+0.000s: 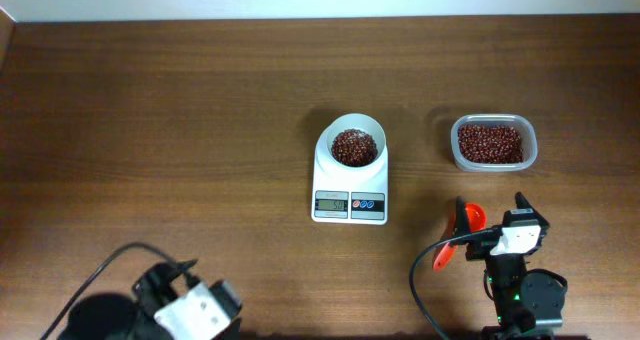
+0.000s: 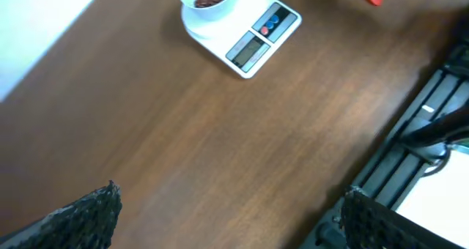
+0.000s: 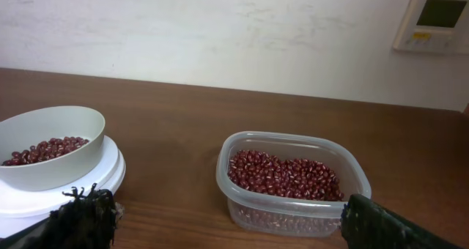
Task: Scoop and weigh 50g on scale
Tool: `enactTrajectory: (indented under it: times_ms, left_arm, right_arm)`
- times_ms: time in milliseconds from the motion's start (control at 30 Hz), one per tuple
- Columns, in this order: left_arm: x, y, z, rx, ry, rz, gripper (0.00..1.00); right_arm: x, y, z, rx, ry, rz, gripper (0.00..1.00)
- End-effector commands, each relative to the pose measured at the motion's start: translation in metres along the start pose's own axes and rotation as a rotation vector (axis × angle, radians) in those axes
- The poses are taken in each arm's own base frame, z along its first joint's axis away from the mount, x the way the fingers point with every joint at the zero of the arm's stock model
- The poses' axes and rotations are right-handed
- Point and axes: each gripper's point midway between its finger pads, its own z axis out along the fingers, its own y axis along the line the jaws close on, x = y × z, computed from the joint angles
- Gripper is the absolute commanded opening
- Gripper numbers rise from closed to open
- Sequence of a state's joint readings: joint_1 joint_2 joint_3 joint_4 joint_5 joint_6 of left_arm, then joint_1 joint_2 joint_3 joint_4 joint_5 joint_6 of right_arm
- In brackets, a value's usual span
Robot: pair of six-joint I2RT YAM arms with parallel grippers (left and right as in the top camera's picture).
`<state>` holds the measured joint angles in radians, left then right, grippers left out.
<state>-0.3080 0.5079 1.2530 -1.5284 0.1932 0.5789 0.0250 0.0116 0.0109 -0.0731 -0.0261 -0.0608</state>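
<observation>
Scale (image 1: 349, 206) stands left of the orange scoop (image 1: 468, 219) — near, not touching.

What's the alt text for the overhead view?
White scale mid-table, its bowl part-filled with red beans. A clear tub of beans sits to its right; an orange scoop is beside the right arm.

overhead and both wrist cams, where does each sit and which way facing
Overhead: above the table, looking down on scale, tub, left arm, right arm.
Left wrist: on left gripper, tilted down at the scale; fingertips in corners.
Right wrist: on right gripper, low, facing tub and wall; fingertips in corners.
Shared: all show the scale.
</observation>
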Motion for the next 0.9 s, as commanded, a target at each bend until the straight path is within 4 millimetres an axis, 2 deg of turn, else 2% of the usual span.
enactTrajectory:
  times_ms: [0,67,233,400,600,867]
  left_arm:
    - [0.013,-0.003,-0.011,-0.066,-0.028,-0.004,0.99]
    - [0.018,-0.005,-0.011,-0.077,-0.033,-0.008,0.99]
    - [0.025,0.005,-0.012,-0.186,0.011,-0.103,0.99]
    - [0.027,-0.002,-0.018,-0.222,-0.003,-0.086,0.99]
    - [0.035,-0.021,-0.042,-0.340,-0.142,-0.034,0.99]
    - [0.043,-0.038,-0.058,-0.426,-0.244,0.005,0.99]
  right_arm:
    - [0.002,-0.002,0.000,0.007,0.004,-0.006,0.99]
    - [0.002,-0.002,0.000,0.007,0.004,-0.006,0.99]
    - [0.002,-0.002,0.000,0.007,0.004,-0.006,0.99]
    - [0.002,-0.002,0.000,0.007,0.004,-0.006,0.99]
    - [0.002,-0.002,0.000,0.007,0.003,-0.006,0.99]
    - [0.002,-0.002,0.000,0.007,0.003,-0.006,0.99]
